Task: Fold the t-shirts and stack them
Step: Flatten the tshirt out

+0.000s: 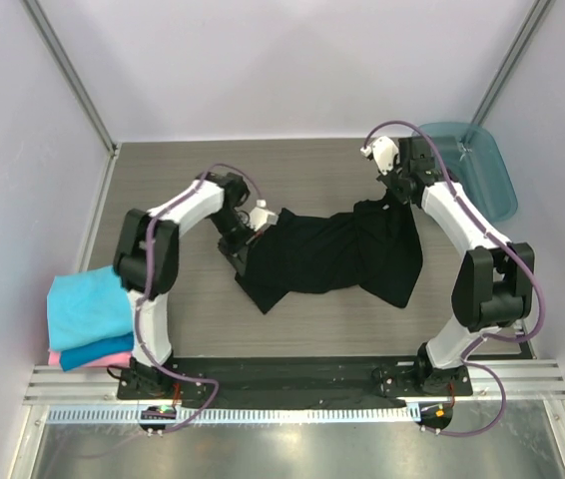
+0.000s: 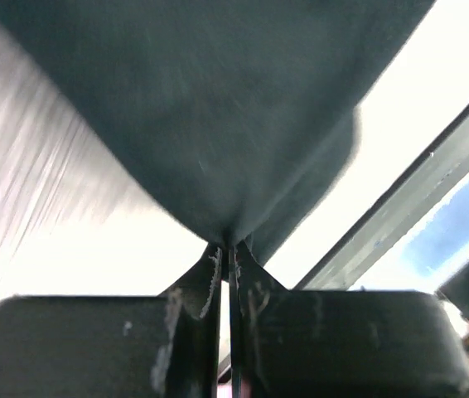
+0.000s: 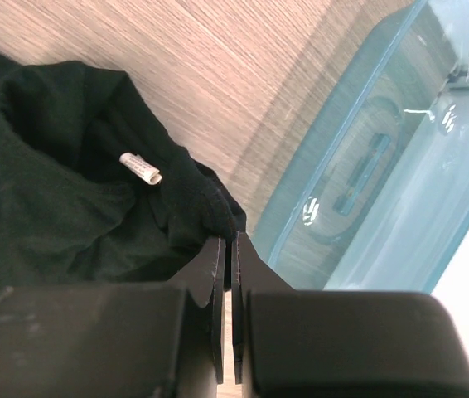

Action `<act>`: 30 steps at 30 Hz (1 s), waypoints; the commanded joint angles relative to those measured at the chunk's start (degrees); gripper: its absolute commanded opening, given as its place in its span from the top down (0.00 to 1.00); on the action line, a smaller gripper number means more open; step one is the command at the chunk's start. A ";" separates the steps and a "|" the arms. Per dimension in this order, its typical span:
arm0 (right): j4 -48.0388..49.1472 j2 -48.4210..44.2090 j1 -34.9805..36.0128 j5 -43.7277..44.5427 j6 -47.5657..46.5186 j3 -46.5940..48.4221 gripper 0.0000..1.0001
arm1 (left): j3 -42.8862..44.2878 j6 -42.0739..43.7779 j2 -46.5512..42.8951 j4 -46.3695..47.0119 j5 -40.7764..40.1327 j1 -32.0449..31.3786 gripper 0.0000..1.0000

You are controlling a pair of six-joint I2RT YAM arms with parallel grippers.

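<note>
The table (image 1: 312,170) carries a black tee (image 1: 327,254) stretched in a crumpled band across its middle, between the two arms. A teal tray (image 1: 477,170) sits at the far right corner, just beside the tee's right end. At the near left edge lies a stack of folded tees: turquoise (image 1: 88,304) on top, then blue (image 1: 103,351), then pink (image 1: 58,357). The left gripper (image 2: 228,249) is pressed together, pinching the tee's left end. The right gripper (image 3: 228,240) is likewise closed, nipping cloth near the collar, close to the white tag (image 3: 141,168).
</note>
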 commanded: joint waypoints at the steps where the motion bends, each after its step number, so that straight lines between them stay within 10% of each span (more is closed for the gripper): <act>1: -1.38 -8.99 0.12 -3.46 6.47 2.33 0.99 | -0.31 2.24 -16.69 -2.72 -3.28 2.70 1.00; 6: -11.05 -22.18 0.12 -18.47 16.23 1.37 0.99 | 0.22 10.47 -29.71 -7.37 -7.26 5.16 1.00; 13: -7.55 -28.63 0.03 -17.53 19.85 -0.92 0.99 | 5.04 22.18 -30.27 -7.74 -16.05 6.92 1.00; 22: 3.28 2.26 -7.08 -21.66 28.03 14.27 0.99 | 59.83 26.42 16.47 -12.12 -25.61 10.17 1.00; 24: 1.79 6.34 -7.09 -21.23 26.28 18.49 0.99 | 68.03 24.58 22.11 -12.66 -28.34 10.09 0.77; 30: 0.63 7.42 -7.00 -22.01 25.66 16.58 0.99 | 33.68 11.48 0.73 11.65 -29.33 10.35 0.53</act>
